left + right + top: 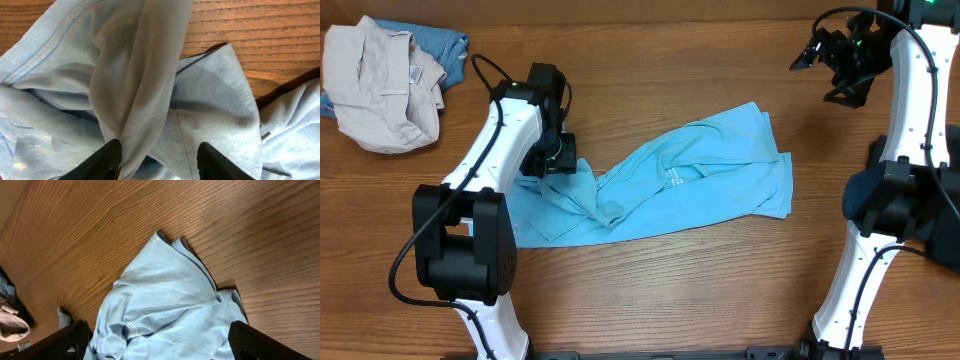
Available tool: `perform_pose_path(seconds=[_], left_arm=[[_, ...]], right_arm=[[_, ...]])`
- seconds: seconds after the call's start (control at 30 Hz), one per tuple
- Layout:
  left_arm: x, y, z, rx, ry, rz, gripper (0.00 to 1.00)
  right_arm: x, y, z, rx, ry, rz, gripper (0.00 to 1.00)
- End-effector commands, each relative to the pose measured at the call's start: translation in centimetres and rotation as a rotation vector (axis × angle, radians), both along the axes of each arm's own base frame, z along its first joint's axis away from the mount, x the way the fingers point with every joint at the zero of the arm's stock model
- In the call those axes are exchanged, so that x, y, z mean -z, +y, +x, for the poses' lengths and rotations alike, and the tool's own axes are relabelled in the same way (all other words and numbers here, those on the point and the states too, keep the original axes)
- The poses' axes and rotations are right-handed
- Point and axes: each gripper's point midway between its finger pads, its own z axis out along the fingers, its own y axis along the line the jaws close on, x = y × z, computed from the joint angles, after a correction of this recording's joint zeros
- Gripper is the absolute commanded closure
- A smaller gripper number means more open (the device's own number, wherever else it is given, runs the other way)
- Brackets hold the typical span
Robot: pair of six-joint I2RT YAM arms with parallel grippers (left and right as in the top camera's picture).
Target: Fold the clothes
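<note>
**Straddling a crumpled fold, with the folding itself not yet showing**

The left gripper (160,152) is sitting down in the cloth with its black jaws standing about half apart. A raised ridge of the light sky-blue cotton T-shirt (700,180) is running up between them and touching one finger (111,159), but no firm pinch is showing, so nothing is being held yet.

Just beyond those fingertips the fabric is bunching into loose wrinkles, with a stitched hem curling over bare wood. Further out from this hand, the shirt is lying as a long, twisted band across the brown wooden table (670,290), its far end reaching towards the other arm.

The right gripper (160,330) is hanging well above and apart from that far end, jaws spread wide and empty, with only cloth and wood showing below it.

Farthest from both hands, a heap of beige garments (380,85) is resting on a denim-blue piece (445,45) at a table corner.

Judging by this, the task is sitting at its start: no neat crease or squared edge is appearing anywhere. Flattening the shirt, then making every fold, is looking like work left to do.
</note>
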Motion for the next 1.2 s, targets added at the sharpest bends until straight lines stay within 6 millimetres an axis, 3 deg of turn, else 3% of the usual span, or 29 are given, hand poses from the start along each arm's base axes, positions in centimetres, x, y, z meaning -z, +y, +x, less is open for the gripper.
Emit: perform_pose_path(seconds=[0.0, 0.17, 0.37, 0.53, 0.67, 0.73, 0.87, 1.0, 1.07, 1.17], left_arm=[[0.6, 0.1, -0.8, 0.001, 0.014, -0.011, 0.46], [0.6, 0.4, -0.6, -0.007, 0.007, -0.009, 0.50], [1.2, 1.3, -0.6, -0.033, 0.023, -0.009, 0.65], [1.3, 1.8, -0.5, -0.051, 0.025, -0.013, 0.70], [1.6, 1.7, -0.6, -0.054, 0.031, -0.016, 0.96], [1.5, 1.7, -0.7, -0.055, 0.034, -0.016, 0.96], [-0.7, 2.5, -2.6, -0.070, 0.114, 0.028, 0.96], [-3.8, 5.7, -4.8, -0.222, 0.149, 0.160, 0.96], [-5.1, 8.1, -6.8, -0.307, 0.195, 0.256, 0.96], [-6.1, 9.9, -9.3, -0.328, 0.292, 0.311, 0.96]], right_arm=[[-2.3, 0.4, -0.3, -0.016, -0.054, -0.006, 0.07], [-2.3, 0.4, -0.3, -0.017, -0.054, -0.006, 0.07], [-2.3, 0.4, -0.3, -0.016, -0.054, -0.006, 0.07], [-2.3, 0.4, -0.3, -0.016, -0.054, -0.006, 0.07], [-2.3, 0.6, -0.3, -0.020, -0.054, -0.006, 0.07], [-2.3, 0.7, -0.3, -0.024, -0.054, -0.006, 0.06], [-2.3, 0.8, -0.3, -0.024, -0.054, -0.006, 0.06], [-2.3, 0.8, -0.3, -0.026, -0.054, -0.006, 0.06], [-2.3, 0.8, -0.3, -0.026, -0.054, -0.006, 0.06], [-2.3, 0.8, -0.3, -0.025, -0.054, -0.006, 0.06]])
